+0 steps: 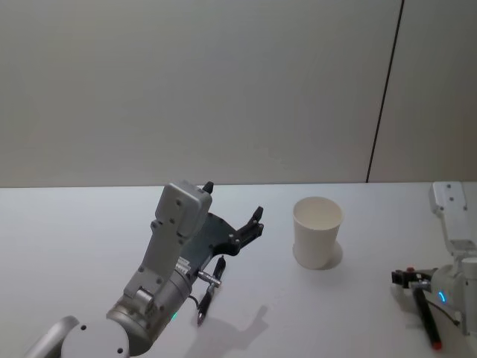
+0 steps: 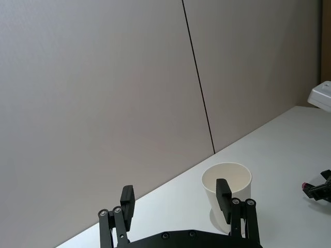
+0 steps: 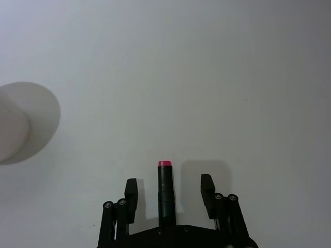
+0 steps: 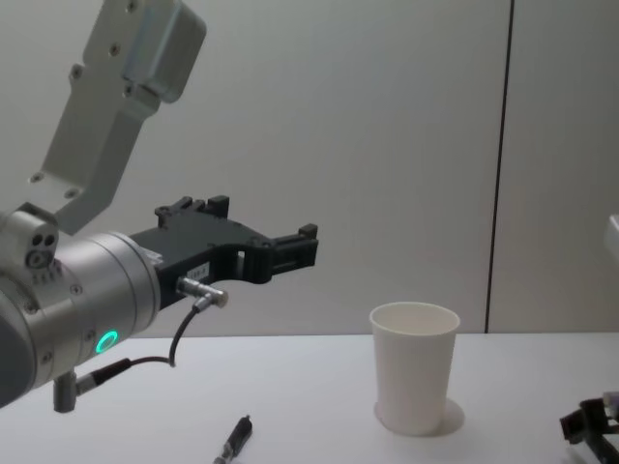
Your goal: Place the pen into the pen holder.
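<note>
The left gripper (image 1: 233, 199) is hovering above the tabletop (image 1: 74, 246), jaws apart and empty, pointing toward the cup (image 1: 317, 231) right of the middle. A black pen (image 1: 211, 287) is lying beneath this gripper. Near the right edge, the right gripper (image 3: 169, 181), also spread, is straddling a pink-tipped pen (image 3: 165, 194).

The left arm (image 1: 168, 253) was mostly brushed silver-grey. It had a fat round wrist drum (image 4: 97, 290) and, above that drum, a pale boxy link (image 4: 116, 106) dotted with small dark screw holes. A ring light (image 4: 104, 340) glowed green on the drum's face. A thin black cable (image 4: 177, 343) looped out beside the drum from an angled metal plug (image 4: 203, 290). The left claw (image 2: 175, 188) was matte black, with paired link bars, bright round pivot screws (image 2: 235, 201) and flat rectangular pads (image 2: 222, 194). The right arm (image 1: 451, 212) wore a whitish casing with a small blue light (image 1: 441, 297), and the right claw (image 3: 169, 182) was the same black build.
</note>
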